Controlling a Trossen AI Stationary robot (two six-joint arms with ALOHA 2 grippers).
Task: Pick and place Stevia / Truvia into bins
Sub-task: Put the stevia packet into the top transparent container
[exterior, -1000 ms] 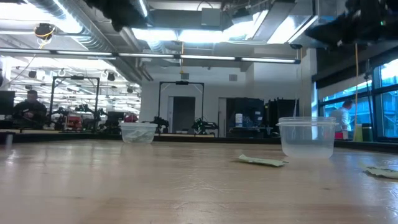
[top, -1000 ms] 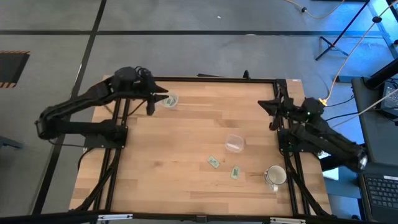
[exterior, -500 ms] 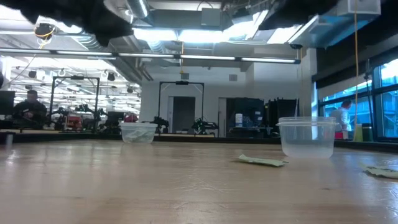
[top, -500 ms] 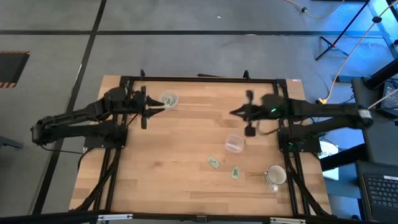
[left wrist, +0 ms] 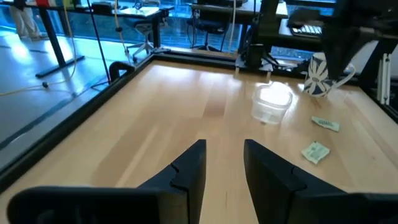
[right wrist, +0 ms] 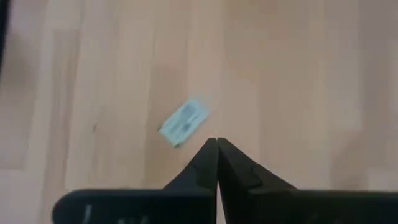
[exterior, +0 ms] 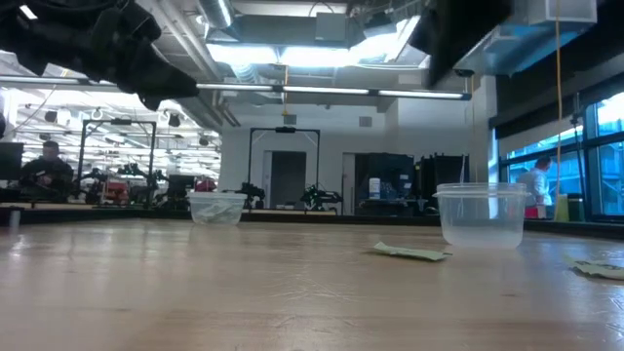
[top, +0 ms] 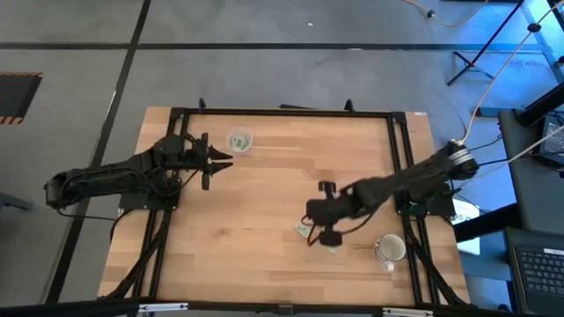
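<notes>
Two green Stevia packets lie flat on the table, one [top: 303, 231] beside the other [top: 333, 245]. In the right wrist view one packet [right wrist: 183, 121] shows just ahead of my shut right gripper [right wrist: 216, 142], which hovers above it [top: 315, 220] without touching. One clear cup [top: 239, 141] stands near the far edge with green packets inside. The second cup [exterior: 483, 214] stands mid-table and is hidden under my right arm in the high view. My left gripper [left wrist: 224, 146] is open and raised near the far cup [top: 211, 163].
A white patterned mug [top: 390, 249] stands near the table's right near corner, close to the packets. A black frame [top: 282, 113] runs round the table top. Bare wood [top: 238, 246] lies on the left and near side. People and benches show in the room behind.
My right arm has swung from the table's right edge out over the table, toward the near edge, and now hovers above the two loose packets. My left gripper has drawn a little away from the far cup toward the near edge.
</notes>
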